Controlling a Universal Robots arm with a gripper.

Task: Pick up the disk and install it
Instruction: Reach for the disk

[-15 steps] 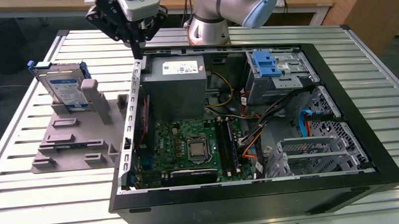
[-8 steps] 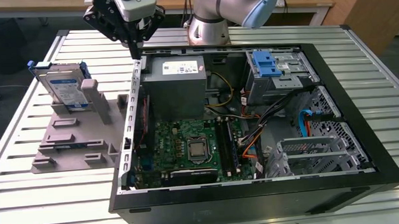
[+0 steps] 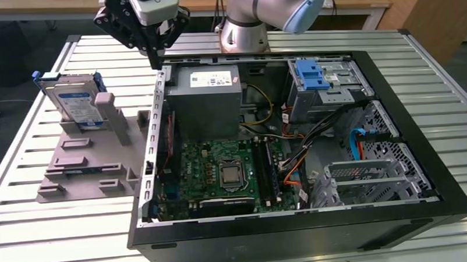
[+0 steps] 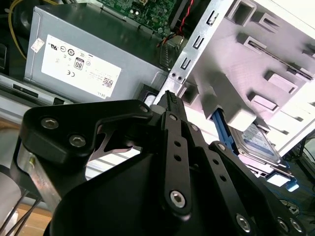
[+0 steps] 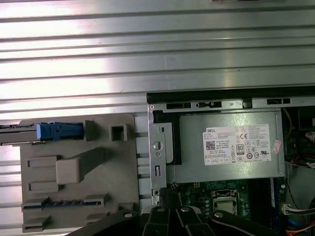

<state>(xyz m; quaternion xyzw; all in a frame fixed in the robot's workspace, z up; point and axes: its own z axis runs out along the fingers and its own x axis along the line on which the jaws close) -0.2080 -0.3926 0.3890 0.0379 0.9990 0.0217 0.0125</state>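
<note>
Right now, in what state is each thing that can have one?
disk, upright in the grey holder, not gripped.
gripper, shut, empty, apart from the disk.
computer case, lying on its side, panel off, inside open.
grey holder, flat on the table, carrying the disk.
processor socket, uncovered, no cooler on it.

The table (image 3: 43, 236) is made of long shiny metal strips. Past it stands a wooden desk (image 3: 345, 0), with a brown wooden panel (image 3: 436, 16) beside it.
</note>
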